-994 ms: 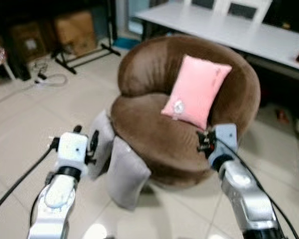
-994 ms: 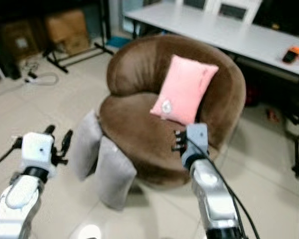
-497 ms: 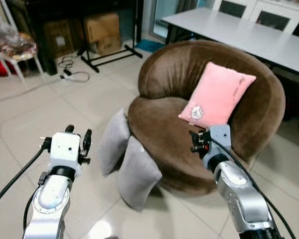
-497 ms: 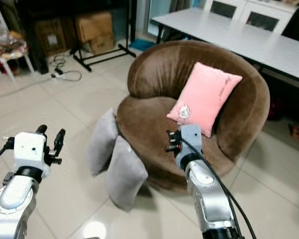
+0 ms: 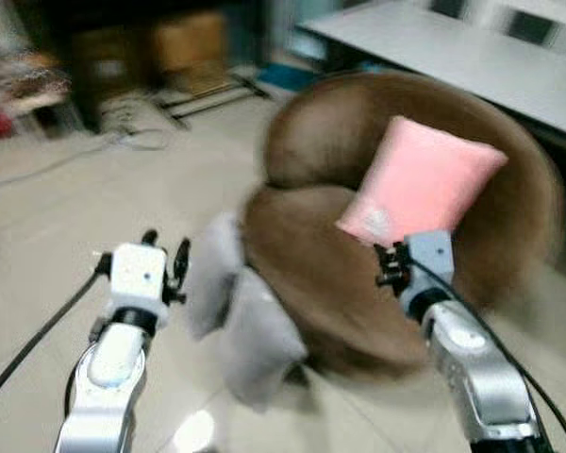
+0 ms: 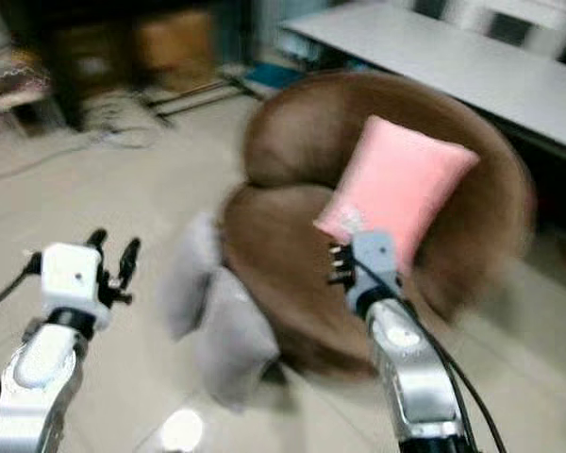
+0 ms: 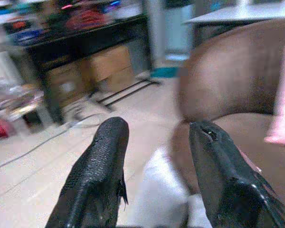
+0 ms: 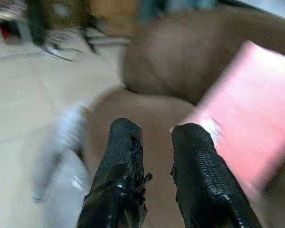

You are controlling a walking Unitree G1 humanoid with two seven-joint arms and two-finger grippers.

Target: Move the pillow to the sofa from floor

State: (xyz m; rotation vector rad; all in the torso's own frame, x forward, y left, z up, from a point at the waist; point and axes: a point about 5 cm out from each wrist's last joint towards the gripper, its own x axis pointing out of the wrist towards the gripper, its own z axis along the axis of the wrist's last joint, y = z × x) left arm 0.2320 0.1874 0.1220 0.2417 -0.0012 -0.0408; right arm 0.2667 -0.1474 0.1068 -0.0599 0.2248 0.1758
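Grey pillows, two of them point(image 5: 250, 330), stand on edge on the tiled floor point(image 5: 66, 217), leaning against the near-left side of a round brown sofa chair point(image 5: 311, 274). They sit side by side, touching each other and the chair's base. The nearer one point(image 6: 228, 344) is larger in view and tilts against the seat edge; the farther one point(image 6: 187, 283) stands just behind it, to its left. Each pillow's long axis runs roughly upright, from the floor towards the seat rim. A pink pillow point(image 5: 420, 189) already rests on the seat against the backrest. The head views are blurred, so finer detail of the fabric cannot be made out.

The left pincer point(image 5: 165, 260) hovers above the floor, just left of the grey pillows and near them, with its two black fingers point(image 7: 102, 175) spread apart and nothing between them. In the left wrist view, pale pillow fabric lies ahead and low between those fingers. The right pincer point(image 5: 389, 266) is raised over the sofa seat, just in front of the pink pillow, its fingers point(image 8: 121, 171) close together with a narrow gap and holding nothing.

Judging from this, the left arm is the nearer one for the pickup: the grey pillows lie to its right and slightly below. A far white desk point(image 5: 453, 57) stands behind the chair.
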